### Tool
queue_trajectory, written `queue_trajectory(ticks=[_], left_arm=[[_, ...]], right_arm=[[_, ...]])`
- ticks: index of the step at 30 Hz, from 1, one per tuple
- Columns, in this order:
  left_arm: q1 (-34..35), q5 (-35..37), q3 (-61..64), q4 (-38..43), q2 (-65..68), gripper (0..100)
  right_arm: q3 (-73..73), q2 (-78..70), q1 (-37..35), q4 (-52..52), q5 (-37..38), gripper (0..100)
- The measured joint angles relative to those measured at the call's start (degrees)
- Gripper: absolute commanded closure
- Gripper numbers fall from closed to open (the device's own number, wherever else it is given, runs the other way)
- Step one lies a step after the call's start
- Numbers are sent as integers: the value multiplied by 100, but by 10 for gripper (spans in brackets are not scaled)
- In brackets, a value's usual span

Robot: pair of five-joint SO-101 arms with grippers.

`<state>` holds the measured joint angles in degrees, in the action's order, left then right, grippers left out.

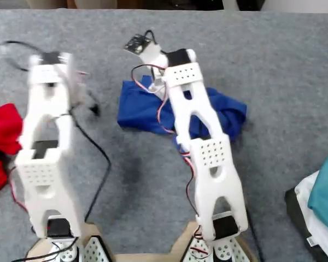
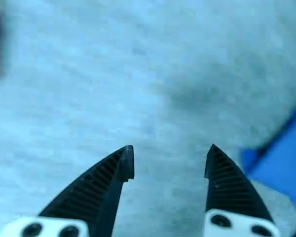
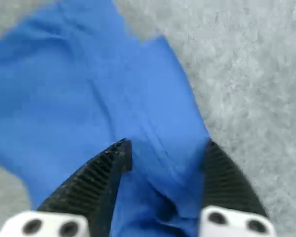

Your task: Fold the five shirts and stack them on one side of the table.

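Right pincer (image 3: 166, 143) spread wide over crumpled blue cloth shirt (image 3: 89, 98); left pincer (image 2: 170, 148) spread wide above grey felt table (image 2: 138, 74).

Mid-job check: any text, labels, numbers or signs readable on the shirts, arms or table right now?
No text can be read.
blue shirt: no print shows.
red shirt: no print shows.
shirt stack: a possible small tag, too small to read.

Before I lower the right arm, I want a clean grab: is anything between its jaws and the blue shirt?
Nothing visible is. The right arm's jaws stand open directly over the blue shirt, with only its cloth showing between them and grey table alongside.
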<state>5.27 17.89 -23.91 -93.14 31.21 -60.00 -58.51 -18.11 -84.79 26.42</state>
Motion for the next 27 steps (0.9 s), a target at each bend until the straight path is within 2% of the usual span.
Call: queue_trajectory(ticks=[1,5,10,15,19,23,27], left_arm=[[-246,149,141,237,0,756],[-985,756,510,1055,35,755],[-1398,1565,510,1723,519,757],[-1547,1846,149,1829,870,771],[-1565,1864,-290,1820,1178,881],[-1635,1873,-695,1837,1319,899],[-1697,1908,-1319,1336,1442,900]], right_arm=[[-70,-114,88,9,0,988],[-554,-651,510,62,-35,995],[-1530,-1090,1152,35,-484,993],[-2286,-1292,1908,88,-563,993],[-2347,-1336,2418,193,-580,993],[-2347,-1336,2514,281,-580,993],[-2347,-1336,2620,492,-580,993]])
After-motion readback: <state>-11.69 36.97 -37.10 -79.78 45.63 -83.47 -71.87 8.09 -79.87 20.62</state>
